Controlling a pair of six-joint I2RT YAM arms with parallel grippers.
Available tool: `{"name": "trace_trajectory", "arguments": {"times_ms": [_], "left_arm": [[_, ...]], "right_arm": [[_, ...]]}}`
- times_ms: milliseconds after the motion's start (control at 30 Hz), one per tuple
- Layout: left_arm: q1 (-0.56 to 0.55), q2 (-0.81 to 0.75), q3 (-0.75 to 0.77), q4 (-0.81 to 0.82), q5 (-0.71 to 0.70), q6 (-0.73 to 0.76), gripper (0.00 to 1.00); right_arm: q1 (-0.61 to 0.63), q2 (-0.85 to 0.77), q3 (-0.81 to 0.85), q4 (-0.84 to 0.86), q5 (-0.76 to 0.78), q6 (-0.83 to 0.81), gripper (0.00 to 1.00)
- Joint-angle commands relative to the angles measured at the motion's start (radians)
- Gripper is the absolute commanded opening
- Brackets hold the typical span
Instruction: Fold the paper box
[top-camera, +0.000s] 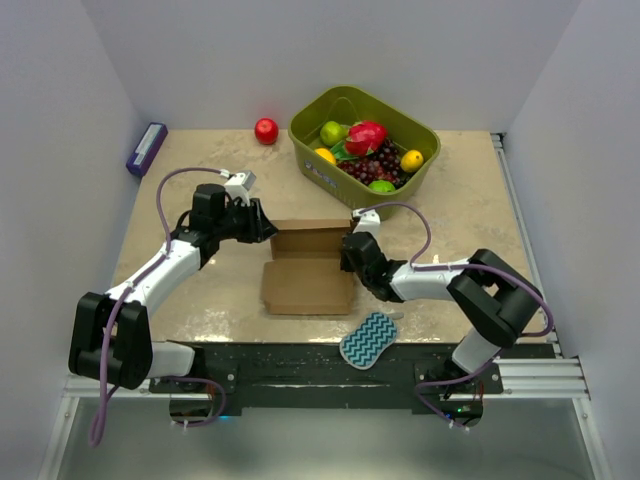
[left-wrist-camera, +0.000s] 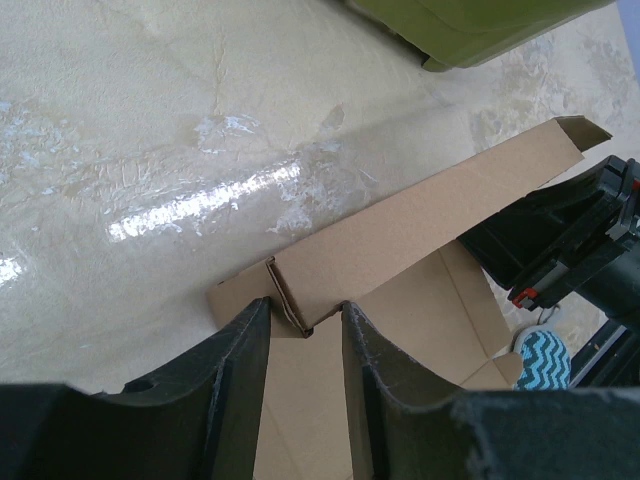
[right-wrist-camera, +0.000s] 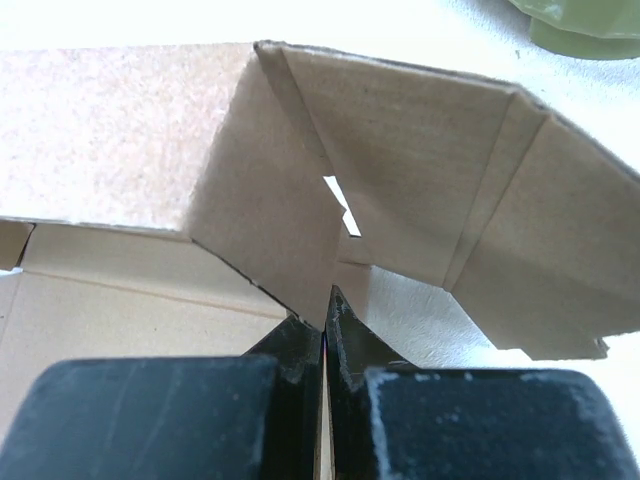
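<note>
**Paper box half raised, a gripper at each end of its back wall**

The paper box (top-camera: 308, 285) is plain brown, unprinted card in the middle of the table (top-camera: 200, 160), on the arms' side of a green basket (top-camera: 310, 160) of fruit. Its wide base panel lies flat. Its long back wall stands up along the far edge, with a short creased flap bent at each end and a small gap of light at the right corner. The left gripper (left-wrist-camera: 306, 312) has its fingers a narrow way apart, straddling the wall's left corner; whether they press on it cannot be told. The right gripper (right-wrist-camera: 325, 310) is pinched tight on the thin edge of the right-end flap. A teal zigzag sponge (top-camera: 368, 338) lies near the base's front right corner.
</note>
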Motion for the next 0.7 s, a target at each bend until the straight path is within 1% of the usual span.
{"name": "trace_trajectory", "arguments": {"times_ms": [0, 400, 667], "left_arm": [[-0.005, 0.011, -0.008, -0.022, 0.014, 0.019, 0.38], [-0.005, 0.011, -0.008, -0.023, 0.017, 0.019, 0.37], [-0.007, 0.01, -0.008, -0.022, 0.017, 0.019, 0.37]], "right_arm": [[0.006, 0.022, 0.026, 0.02, -0.002, 0.007, 0.0], [0.009, 0.094, 0.032, 0.032, -0.029, 0.004, 0.0], [0.015, 0.114, 0.038, -0.053, 0.012, 0.03, 0.0]]}}
